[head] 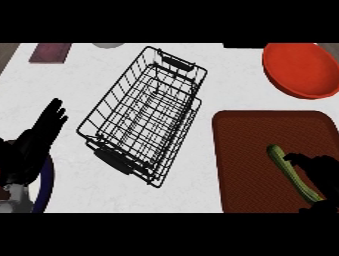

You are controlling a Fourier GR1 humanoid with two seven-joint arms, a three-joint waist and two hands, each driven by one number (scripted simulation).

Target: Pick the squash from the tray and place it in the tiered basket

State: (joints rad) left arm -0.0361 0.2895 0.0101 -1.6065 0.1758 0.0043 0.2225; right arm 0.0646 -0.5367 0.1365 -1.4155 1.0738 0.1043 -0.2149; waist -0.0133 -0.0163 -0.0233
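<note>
Bare counter separates the tray from the wire basket (open-topped), with nothing standing between.

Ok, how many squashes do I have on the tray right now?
1. The green squash lies on the right half of the brown tray, with the right hand over its near end. Nothing else shows; the hand could hide something small.
</note>
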